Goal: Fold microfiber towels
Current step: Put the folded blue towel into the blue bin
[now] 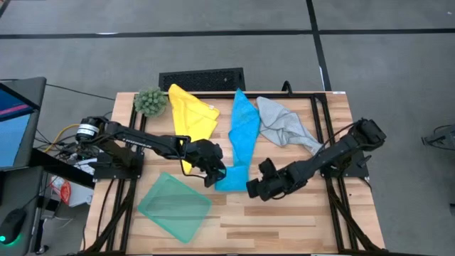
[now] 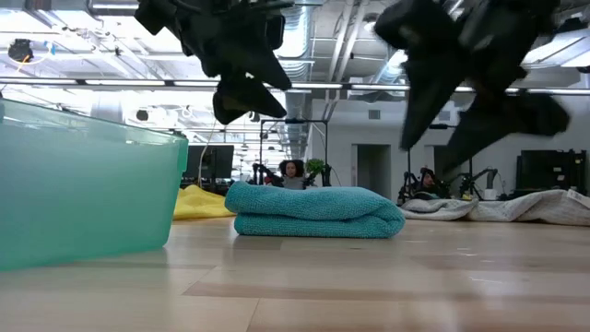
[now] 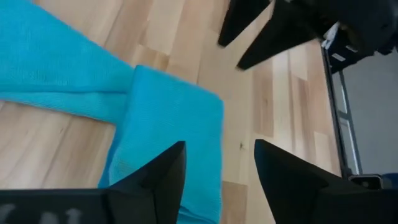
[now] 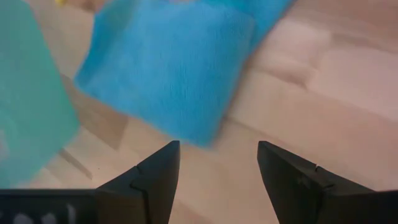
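A bright blue microfiber towel (image 1: pixel 242 131) lies stretched from the far side toward the near side. Its near end (image 1: pixel 230 178) is folded over into a thick pad (image 2: pixel 313 212) resting on the table. My left gripper (image 3: pixel 217 146) hovers open just above that folded end (image 3: pixel 168 118), at its left side (image 1: pixel 215 173), touching nothing. My right gripper (image 4: pixel 217 146) stands open over bare wood just right of the fold (image 1: pixel 254 188), with the blue pad (image 4: pixel 168 74) ahead of its fingers. A yellow towel (image 1: pixel 190 114) and a light grey towel (image 1: pixel 283 124) lie crumpled at the far side.
A translucent teal bin (image 1: pixel 174 206) stands at the near left of the table (image 1: pixel 284 220) and fills the left of the low view (image 2: pixel 83 194). A fuzzy green plant ball (image 1: pixel 150 101) sits at the far left corner. Bare wood lies along the near right.
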You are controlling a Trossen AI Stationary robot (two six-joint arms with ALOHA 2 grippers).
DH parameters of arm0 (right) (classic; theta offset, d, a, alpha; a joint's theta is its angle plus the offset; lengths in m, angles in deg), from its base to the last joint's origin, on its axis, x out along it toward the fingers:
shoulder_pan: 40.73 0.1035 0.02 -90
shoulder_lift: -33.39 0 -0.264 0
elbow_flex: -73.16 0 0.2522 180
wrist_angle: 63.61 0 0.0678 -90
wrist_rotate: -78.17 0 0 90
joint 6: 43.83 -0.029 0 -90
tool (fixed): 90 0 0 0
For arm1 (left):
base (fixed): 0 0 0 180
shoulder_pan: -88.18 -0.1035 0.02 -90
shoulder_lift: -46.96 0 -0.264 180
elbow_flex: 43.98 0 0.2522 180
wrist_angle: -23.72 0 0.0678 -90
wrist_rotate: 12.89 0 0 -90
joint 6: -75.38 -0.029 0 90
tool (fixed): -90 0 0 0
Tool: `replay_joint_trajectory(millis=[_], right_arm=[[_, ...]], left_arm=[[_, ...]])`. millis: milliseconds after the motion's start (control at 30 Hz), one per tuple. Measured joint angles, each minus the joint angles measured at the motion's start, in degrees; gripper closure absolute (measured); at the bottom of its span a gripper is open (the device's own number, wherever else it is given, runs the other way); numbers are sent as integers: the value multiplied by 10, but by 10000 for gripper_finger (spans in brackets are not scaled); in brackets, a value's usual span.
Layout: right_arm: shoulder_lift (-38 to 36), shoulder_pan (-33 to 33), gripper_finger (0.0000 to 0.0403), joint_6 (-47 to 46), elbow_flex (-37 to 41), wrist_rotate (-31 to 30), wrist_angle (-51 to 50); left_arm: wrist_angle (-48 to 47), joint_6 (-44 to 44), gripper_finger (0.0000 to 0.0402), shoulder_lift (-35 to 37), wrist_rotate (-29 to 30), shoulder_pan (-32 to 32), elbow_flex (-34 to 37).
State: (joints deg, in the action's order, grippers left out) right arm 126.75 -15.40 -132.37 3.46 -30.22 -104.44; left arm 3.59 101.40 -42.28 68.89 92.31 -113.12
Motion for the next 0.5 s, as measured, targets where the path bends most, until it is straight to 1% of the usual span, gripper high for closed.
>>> replay_joint_trajectory(millis=[67, 100, 200, 300, 367, 433, 467, 500], right_arm=[[0, -11, 163, 7, 17, -4, 43], [0, -16, 163, 15, 23, -3, 61], [6, -30, 163, 56, 30, 1, 80], [7, -55, 163, 194, 20, 6, 96], [6, -79, 163, 297, 7, 21, 94], [6, -106, 163, 407, -9, 47, 91], [6, -120, 163, 460, -17, 63, 93], [6, -133, 163, 508, -22, 81, 96]], left_arm=[[-10, -8, 224, -11, 7, 3, 1], [2, -13, 226, -22, 11, 4, 0], [3, -28, 230, -49, 14, 4, 1], [1, -43, 234, -82, 9, 3, 0], [0, -46, 237, -99, -13, 3, 1], [-17, -47, 239, -105, -23, 5, 1], [-25, -53, 240, -104, -20, 8, 2], [-23, -58, 241, -104, -5, 10, 1]])
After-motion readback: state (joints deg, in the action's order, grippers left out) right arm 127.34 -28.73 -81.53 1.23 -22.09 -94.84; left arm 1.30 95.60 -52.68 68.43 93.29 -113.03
